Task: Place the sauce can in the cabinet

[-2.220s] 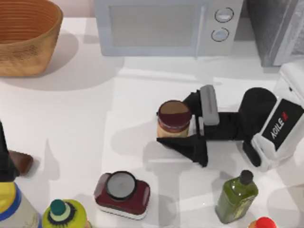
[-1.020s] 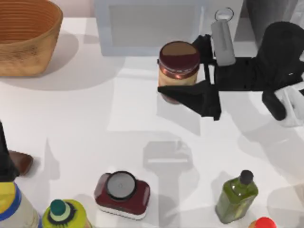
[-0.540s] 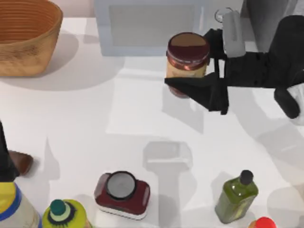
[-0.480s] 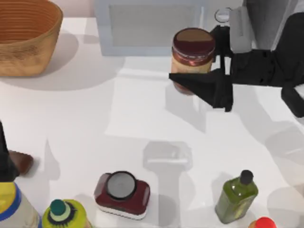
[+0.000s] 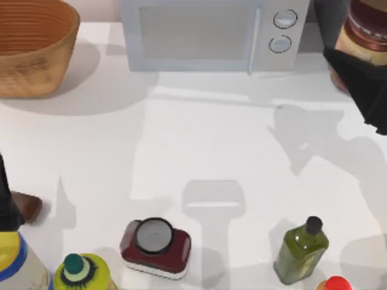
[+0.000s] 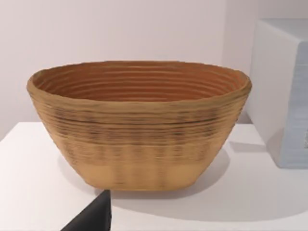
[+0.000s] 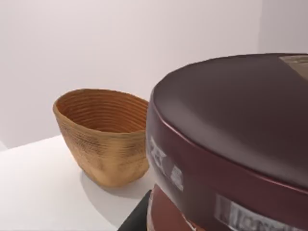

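The sauce can [image 5: 367,21], with its dark maroon top and yellow-orange label, hangs at the table's back right corner in front of the dark grey cabinet [image 5: 329,18]. My right gripper [image 5: 352,43] is shut on it, and one black finger [image 5: 361,84] shows under the can in the top view. The right wrist view has the can's maroon lid [image 7: 231,130] looming close. My left arm [image 5: 5,196] is parked at the left edge of the table, facing the basket [image 6: 139,125].
A white microwave [image 5: 211,33] stands at the back middle, left of the cabinet, and a woven basket [image 5: 33,45] at the back left. Along the front stand a maroon jar [image 5: 155,248], a green bottle [image 5: 300,244] and other bottles [image 5: 81,275].
My right gripper has lifted the sauce can from the table's middle and carried it back and to the right, past the microwave's knobs to the cabinet corner.
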Available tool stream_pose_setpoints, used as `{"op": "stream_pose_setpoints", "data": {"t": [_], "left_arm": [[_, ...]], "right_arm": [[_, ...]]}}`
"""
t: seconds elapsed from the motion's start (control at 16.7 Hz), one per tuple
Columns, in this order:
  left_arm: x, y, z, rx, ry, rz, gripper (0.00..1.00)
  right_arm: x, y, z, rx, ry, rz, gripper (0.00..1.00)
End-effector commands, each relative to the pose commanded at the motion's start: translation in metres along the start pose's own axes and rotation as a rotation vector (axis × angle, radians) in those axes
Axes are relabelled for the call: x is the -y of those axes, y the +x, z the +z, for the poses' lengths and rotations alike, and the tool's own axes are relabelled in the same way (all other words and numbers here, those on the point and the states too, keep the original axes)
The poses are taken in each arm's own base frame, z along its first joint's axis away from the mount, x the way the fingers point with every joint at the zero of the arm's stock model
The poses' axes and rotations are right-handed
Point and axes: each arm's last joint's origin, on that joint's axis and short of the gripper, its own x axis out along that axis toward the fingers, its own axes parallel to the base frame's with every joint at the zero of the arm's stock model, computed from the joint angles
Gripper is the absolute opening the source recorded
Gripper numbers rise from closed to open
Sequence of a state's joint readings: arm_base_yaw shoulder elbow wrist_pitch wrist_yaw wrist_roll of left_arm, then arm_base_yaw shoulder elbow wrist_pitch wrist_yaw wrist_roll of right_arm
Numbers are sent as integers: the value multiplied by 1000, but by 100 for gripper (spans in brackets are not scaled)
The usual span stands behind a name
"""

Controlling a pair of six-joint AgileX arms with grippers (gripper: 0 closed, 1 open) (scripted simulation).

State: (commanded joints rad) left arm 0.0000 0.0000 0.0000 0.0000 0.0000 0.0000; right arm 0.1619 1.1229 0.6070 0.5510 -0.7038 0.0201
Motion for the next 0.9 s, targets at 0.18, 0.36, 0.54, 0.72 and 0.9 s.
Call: {"op": "stream_pose_setpoints", "data": {"t": [0.18,0.36,0.54,0.72,0.9], "left_arm": [[0,0,0,0,0,0,100],[0,0,0,0,0,0,100],[0,0,0,0,0,0,100],[0,0,0,0,0,0,100],[0,0,0,0,0,0,100]], "right_arm": [[-31,-63,3,48,-49,-271,0],[-54,-104,-26,55,-51,-520,0],[-63,-124,-65,32,-29,-712,0],[-65,-132,-96,-4,-5,-834,0],[-64,-134,-109,-22,6,-875,0]]}}
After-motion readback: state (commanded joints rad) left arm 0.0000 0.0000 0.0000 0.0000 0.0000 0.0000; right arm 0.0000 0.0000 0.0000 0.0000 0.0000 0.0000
